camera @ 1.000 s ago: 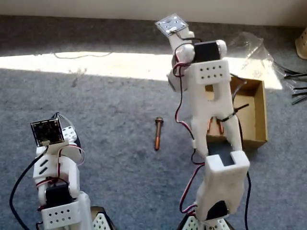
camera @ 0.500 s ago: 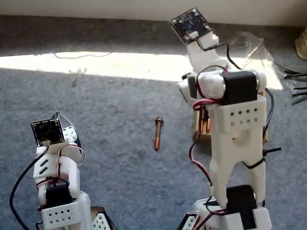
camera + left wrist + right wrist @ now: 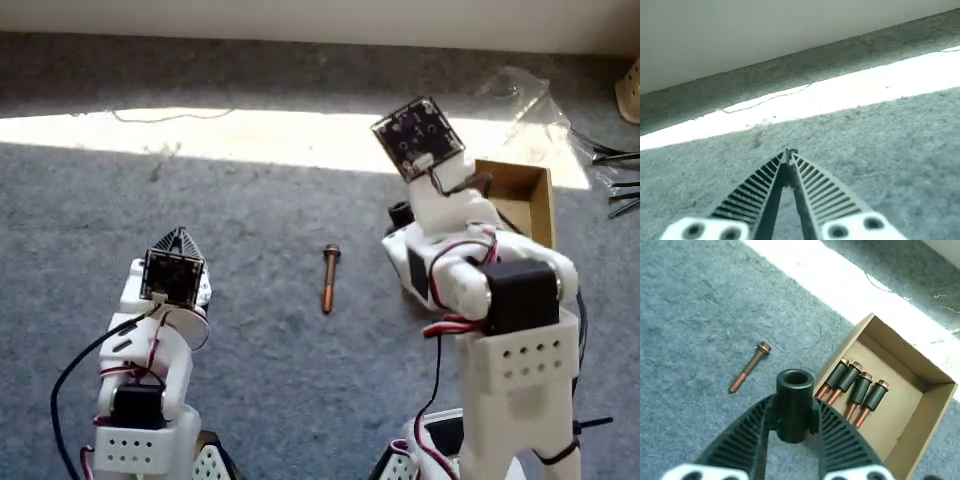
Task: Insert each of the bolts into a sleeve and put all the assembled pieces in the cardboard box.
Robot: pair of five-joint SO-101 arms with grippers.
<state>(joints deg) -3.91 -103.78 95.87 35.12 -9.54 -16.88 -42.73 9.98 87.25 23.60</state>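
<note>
A copper bolt [image 3: 329, 278] [image 3: 749, 367] lies loose on the grey carpet between the two arms. My right gripper [image 3: 403, 232] [image 3: 792, 410] is shut on a black sleeve [image 3: 400, 213] [image 3: 792, 390], held upright with its bore open, just right of the bolt and at the near-left corner of the cardboard box [image 3: 528, 190] [image 3: 897, 410]. Several bolts in sleeves [image 3: 855, 387] lie side by side in the box. My left gripper [image 3: 180, 240] [image 3: 788, 153] hovers low over the carpet at the left, shut with nothing in it.
A crumpled clear plastic bag [image 3: 512, 92] lies beyond the box, and dark tools [image 3: 615, 170] sit at the right edge. A bright sunlit strip [image 3: 250, 135] with a thin wire [image 3: 765, 99] crosses the far carpet, below a pale wall [image 3: 765, 35].
My right arm has pulled back from over the box toward the near side and now holds the sleeve beside the bolt. My left arm has swung right and forward.
</note>
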